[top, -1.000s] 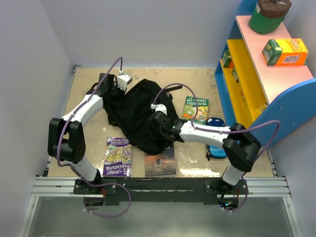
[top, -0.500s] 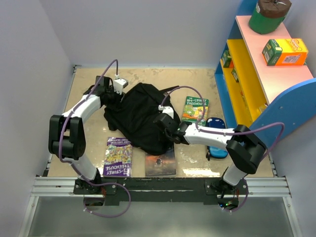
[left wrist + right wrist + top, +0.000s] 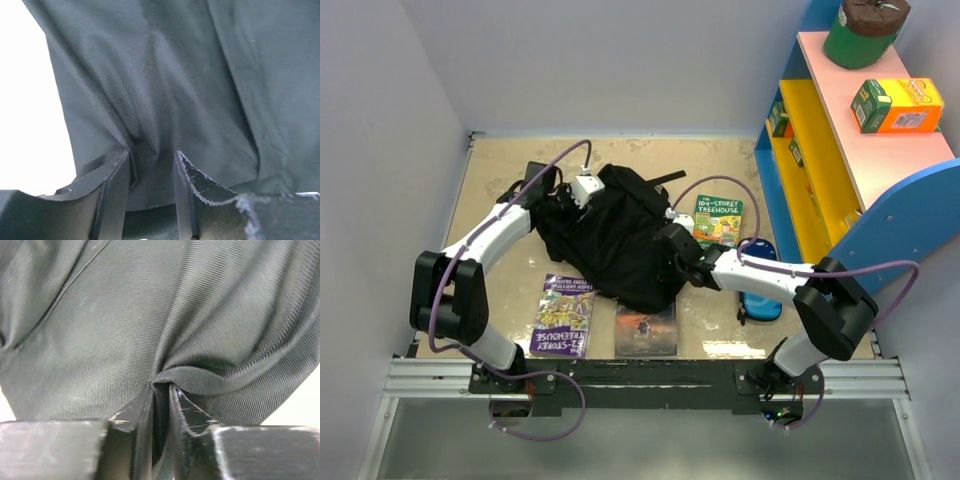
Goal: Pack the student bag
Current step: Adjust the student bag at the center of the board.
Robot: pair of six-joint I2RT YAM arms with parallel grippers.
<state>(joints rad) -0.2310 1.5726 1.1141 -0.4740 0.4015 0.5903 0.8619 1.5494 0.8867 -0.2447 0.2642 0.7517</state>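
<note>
Your left gripper [image 3: 152, 159] has its jaws drawn to a narrow gap, over the black fabric of the student bag [image 3: 615, 240], with nothing pinched between them; the cloth rises from the fingertips and fills nearly the whole wrist view. Your right gripper [image 3: 161, 388] is all but closed, its jaws clamping a tight pucker of the same bag, with creases fanning out from the pinch. Seen from above, the bag lies crumpled on the table [image 3: 500, 170], spanning the space between your two sets of jaws: the left ones are part open at its far left edge, the right ones grip its near right side. A purple Treehouse book [image 3: 562, 315] lies near the left jaws, toward the arm bases. A dark book [image 3: 646, 328] sits just on the base side of the right jaws, partly under the bag. A green Treehouse book [image 3: 717, 220] lies just beyond the right jaws, and a blue pencil case [image 3: 760, 290] lies to their right.
</note>
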